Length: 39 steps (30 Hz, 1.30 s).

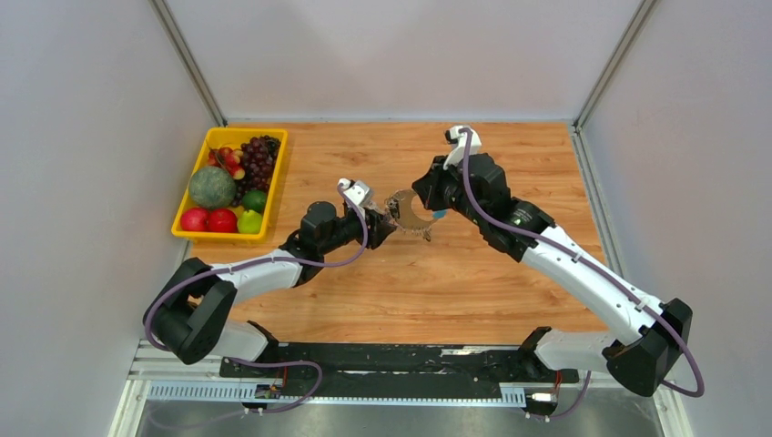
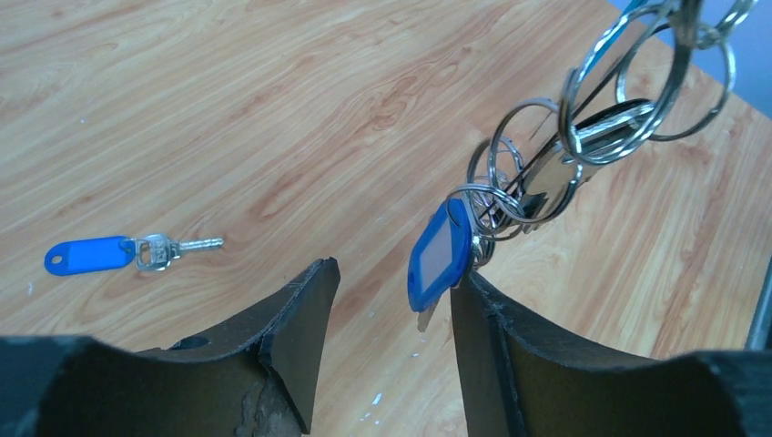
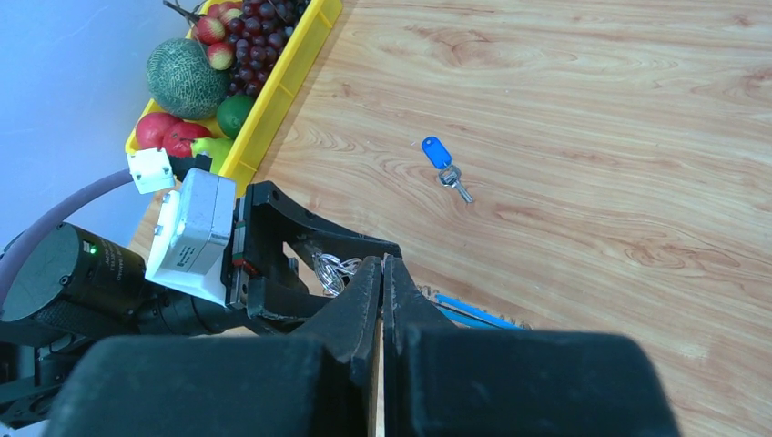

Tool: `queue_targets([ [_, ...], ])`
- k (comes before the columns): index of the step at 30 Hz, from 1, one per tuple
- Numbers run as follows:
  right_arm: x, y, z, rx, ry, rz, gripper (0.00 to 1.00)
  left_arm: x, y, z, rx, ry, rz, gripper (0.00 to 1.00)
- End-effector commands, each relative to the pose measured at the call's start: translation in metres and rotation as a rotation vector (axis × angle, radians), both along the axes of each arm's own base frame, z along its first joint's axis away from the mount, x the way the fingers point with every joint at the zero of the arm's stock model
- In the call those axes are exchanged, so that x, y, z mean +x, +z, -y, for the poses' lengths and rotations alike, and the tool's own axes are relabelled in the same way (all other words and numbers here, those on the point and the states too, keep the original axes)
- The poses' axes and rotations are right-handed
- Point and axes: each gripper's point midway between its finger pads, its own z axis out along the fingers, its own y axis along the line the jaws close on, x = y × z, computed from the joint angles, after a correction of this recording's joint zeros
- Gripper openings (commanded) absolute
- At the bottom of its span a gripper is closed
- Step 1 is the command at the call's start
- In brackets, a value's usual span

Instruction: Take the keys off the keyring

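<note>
The left fingers (image 2: 305, 305) are spread, and a key with a blue head (image 2: 441, 256) hangs in the gap, close against one of them. The right fingers (image 3: 368, 293) are pressed together, pinching the keyring (image 1: 408, 212), which hangs in the air between the two arms above the middle of the table (image 1: 455, 291), with smaller rings and more keys bunched on it. One loose blue-headed key (image 2: 137, 253) lies flat on the table, apart from the bunch. A yellow tray (image 1: 275, 182) of fruit sits at the far left
</note>
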Motion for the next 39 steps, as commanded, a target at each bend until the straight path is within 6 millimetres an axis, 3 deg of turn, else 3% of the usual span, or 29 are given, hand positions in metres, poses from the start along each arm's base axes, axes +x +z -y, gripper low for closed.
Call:
queue_targets([
  [1, -0.008, 0.031, -0.001, 0.090, 0.022, 0.050, 0.01, 0.007, 0.032, 0.003, -0.031, 0.003, 0.089, 0.59],
  [3, -0.009, 0.032, -0.001, 0.096, 0.026, 0.048, 0.01, 0.006, 0.033, 0.003, -0.032, 0.000, 0.093, 0.55],
  [5, -0.011, 0.033, -0.002, 0.100, 0.037, 0.048, 0.01, 0.006, 0.034, 0.003, -0.035, 0.001, 0.099, 0.45],
  [9, -0.013, 0.030, 0.000, 0.095, 0.036, 0.047, 0.01, 0.005, 0.037, 0.002, -0.042, 0.001, 0.110, 0.09],
  [11, -0.013, 0.027, 0.005, 0.084, 0.017, 0.049, 0.01, 0.004, 0.040, 0.001, -0.047, 0.003, 0.116, 0.01],
  [16, -0.010, 0.014, 0.023, 0.032, -0.055, 0.053, 0.01, 0.007, 0.041, -0.003, -0.038, 0.029, 0.109, 0.00],
  [29, -0.013, -0.063, 0.043, -0.133, -0.093, -0.015, 0.03, 0.010, 0.042, 0.004, 0.085, 0.076, 0.082, 0.00],
  [31, -0.012, -0.071, 0.042, -0.160, -0.081, -0.017, 0.15, 0.010, 0.047, 0.007, 0.124, 0.080, 0.074, 0.00],
  [34, -0.015, -0.076, 0.043, -0.192, -0.048, 0.001, 0.48, 0.007, 0.048, 0.010, 0.169, 0.070, 0.035, 0.00],
  [35, -0.016, -0.075, 0.044, -0.201, -0.034, 0.018, 0.54, 0.004, 0.052, 0.012, 0.182, 0.051, 0.012, 0.00],
  [39, -0.025, -0.062, 0.050, -0.193, 0.007, 0.136, 0.60, -0.017, 0.052, 0.017, 0.208, -0.028, -0.100, 0.00],
])
